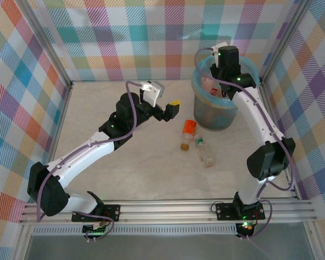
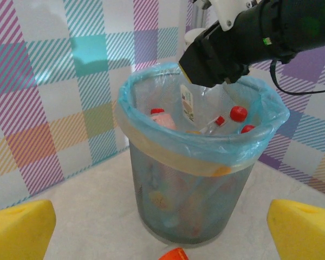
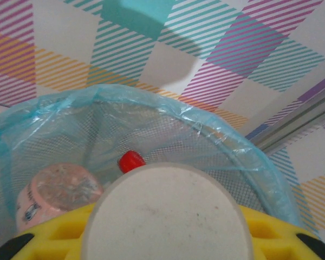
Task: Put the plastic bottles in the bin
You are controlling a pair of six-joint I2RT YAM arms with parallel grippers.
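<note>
The right fingers (image 3: pixel 271 233) clench a white bottle (image 3: pixel 162 216) above the bin (image 2: pixel 179 206) at far right; dropped off-centre, it may clip the rim and fall to the table (image 1: pixel 124 162), where an orange bottle (image 1: pixel 189 128) and a clear bottle (image 1: pixel 205 154) lie; left fingers (image 2: pixel 16 230) hang released, mid-table.

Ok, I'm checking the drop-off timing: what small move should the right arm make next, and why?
Probably open the right tool and release. It holds a white bottle right over the mouth of the bin, with other bottles already lying inside, so it should drop straight in.
</note>
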